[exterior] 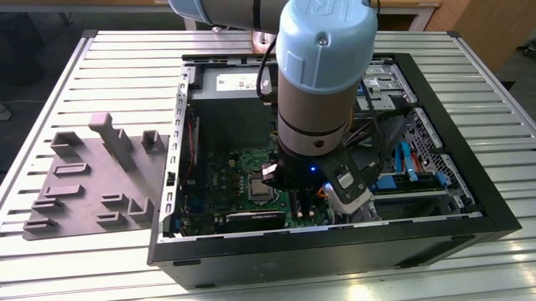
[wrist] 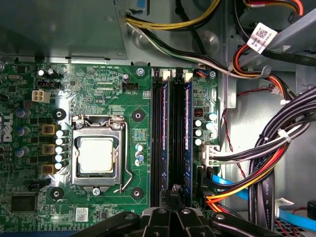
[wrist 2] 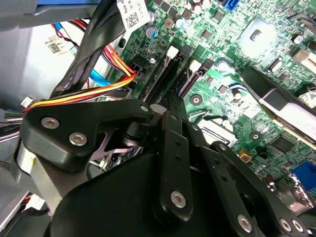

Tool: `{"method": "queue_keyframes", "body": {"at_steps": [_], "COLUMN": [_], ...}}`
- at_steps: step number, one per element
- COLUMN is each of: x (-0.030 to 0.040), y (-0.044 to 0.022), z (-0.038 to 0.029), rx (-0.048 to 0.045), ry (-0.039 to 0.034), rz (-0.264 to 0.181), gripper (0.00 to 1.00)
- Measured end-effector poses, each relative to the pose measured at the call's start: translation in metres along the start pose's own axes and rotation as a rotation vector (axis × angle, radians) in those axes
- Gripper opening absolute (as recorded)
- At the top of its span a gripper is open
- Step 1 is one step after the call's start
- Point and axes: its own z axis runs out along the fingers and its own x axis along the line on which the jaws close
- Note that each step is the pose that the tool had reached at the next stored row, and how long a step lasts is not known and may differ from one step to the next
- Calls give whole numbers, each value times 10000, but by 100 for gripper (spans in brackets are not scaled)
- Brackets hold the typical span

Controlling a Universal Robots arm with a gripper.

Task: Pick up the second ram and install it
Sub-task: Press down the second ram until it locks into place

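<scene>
Two long, narrow ram sticks stand on edge in the black motherboard slots, one nearer the processor socket and one nearer the cables. I cannot tell which of them is the second ram. My gripper sits low over the end of the slot bank, its tips between the two sticks' lines. Its black fingers meet at the tips in the second wrist view, where my gripper hovers just over the slots, with nothing visible between the fingers. In the exterior view the arm's wrist reaches down into the open computer case.
The processor socket lies beside the slots. Bundles of black, orange and yellow cables and a blue cable crowd the other side. A grey fixture plate with raised blocks lies on the slatted table at the exterior view's left.
</scene>
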Motion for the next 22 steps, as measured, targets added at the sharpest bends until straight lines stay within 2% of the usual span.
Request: {"method": "queue_keyframes", "body": {"at_steps": [5, 7, 8, 10, 13, 15, 22], "x": [0, -2, -4, -8, -14, -16, -17], "y": [0, 3, 7, 6, 10, 12, 18], "z": [7, -10, -26, -91, -167, -196, -203], "rx": [-28, -47, -66, -31, -31, -31, -29], "ry": [-1, -7, -12, -2, -2, -3, -2], "rz": [2, 3, 4, 2, 2, 2, 1], "gripper": [11, 11, 11, 11, 11, 11, 11]}}
